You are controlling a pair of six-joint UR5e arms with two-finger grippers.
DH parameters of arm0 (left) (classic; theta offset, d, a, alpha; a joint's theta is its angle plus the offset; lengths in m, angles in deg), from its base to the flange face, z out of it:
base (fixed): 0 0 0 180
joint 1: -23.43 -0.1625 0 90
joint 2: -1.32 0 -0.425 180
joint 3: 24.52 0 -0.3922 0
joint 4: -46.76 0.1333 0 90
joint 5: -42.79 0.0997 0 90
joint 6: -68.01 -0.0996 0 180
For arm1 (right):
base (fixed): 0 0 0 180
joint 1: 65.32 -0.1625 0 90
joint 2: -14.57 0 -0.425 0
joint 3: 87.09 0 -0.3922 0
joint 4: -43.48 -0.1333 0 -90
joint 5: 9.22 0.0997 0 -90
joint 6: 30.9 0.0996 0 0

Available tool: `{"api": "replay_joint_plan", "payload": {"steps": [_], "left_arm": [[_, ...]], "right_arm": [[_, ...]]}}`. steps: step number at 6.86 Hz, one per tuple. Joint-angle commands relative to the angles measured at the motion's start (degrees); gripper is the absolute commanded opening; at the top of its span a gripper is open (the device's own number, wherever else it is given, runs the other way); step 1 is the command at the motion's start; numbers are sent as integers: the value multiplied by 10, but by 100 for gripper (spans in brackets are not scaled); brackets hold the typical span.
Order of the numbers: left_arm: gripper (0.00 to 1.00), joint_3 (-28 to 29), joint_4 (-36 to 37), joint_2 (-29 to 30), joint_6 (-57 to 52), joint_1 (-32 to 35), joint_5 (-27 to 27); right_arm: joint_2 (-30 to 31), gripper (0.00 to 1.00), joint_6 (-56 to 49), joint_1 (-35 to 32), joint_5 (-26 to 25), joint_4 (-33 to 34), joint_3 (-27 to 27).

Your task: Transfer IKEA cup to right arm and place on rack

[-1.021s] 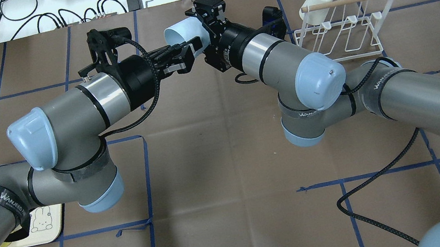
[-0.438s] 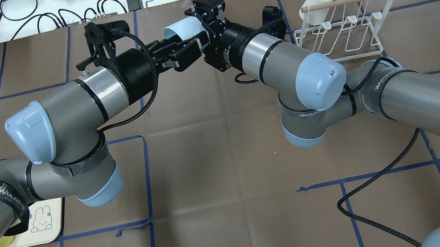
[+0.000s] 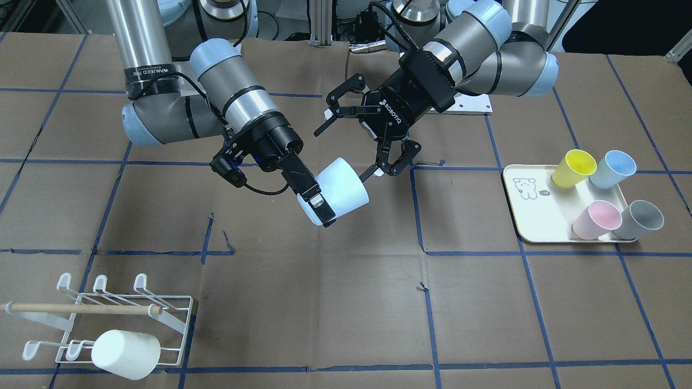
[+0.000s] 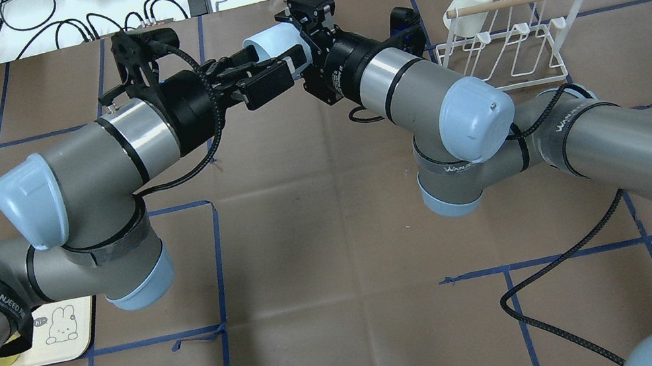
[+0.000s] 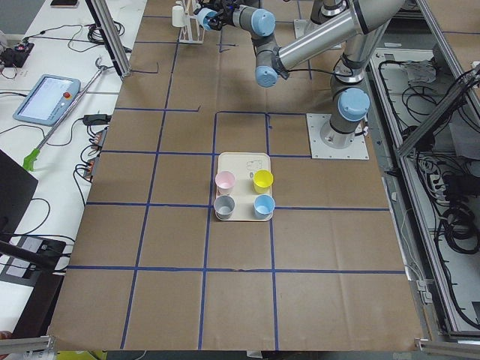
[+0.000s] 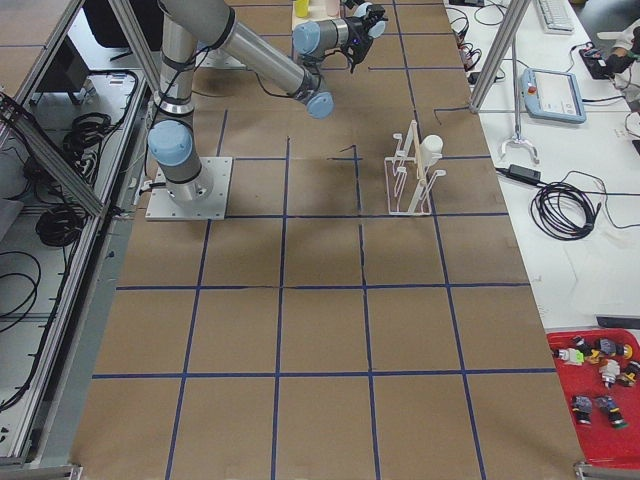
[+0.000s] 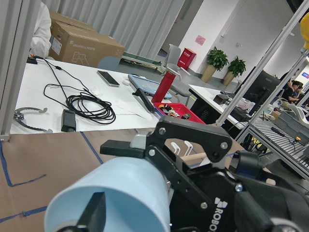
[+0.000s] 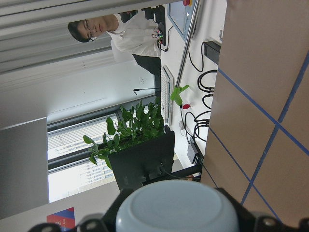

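At the lower left of the front-facing view, the small white wire rack [image 3: 81,308] stands on the brown paper-covered table [image 3: 324,302], with a white cup [image 3: 125,354] lying on its near prongs. Farther up, at frame centre, the pale-blue plastic IKEA cup [image 3: 346,189] hangs on its side in the air. The right gripper [image 3: 320,206] has its jaws pinching the cup's narrower end. Just behind, the left gripper [image 3: 352,146] has its jaws spread wide, one finger still at the cup's mouth. The cup looks light, stiff and smooth, so probably slippery. A hold across the wall near the base leaves the mouth free for a prong.
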Motion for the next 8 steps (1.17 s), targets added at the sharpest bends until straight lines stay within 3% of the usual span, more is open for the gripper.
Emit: {"api": "replay_joint_plan", "payload": {"steps": [1,2,3,4,5,8], "left_arm": [[99,-33,-5,-37,-1,-80,-86],[99,-59,-6,-61,-1,-134,-131],[99,-63,-15,-70,-1,-153,-133],[99,-56,-61,-73,-1,-154,-124],[99,-44,-107,-76,-1,-155,-91],[99,52,-337,-70,-2,-134,50]], "right_arm": [[-4,44,-6,29,-1,0,13],[-4,44,-48,64,-2,6,25],[-2,34,-161,88,-2,7,27],[-1,32,-274,99,-3,7,26],[-1,18,-413,110,-3,9,25],[-3,17,-710,171,-7,14,22]]}}
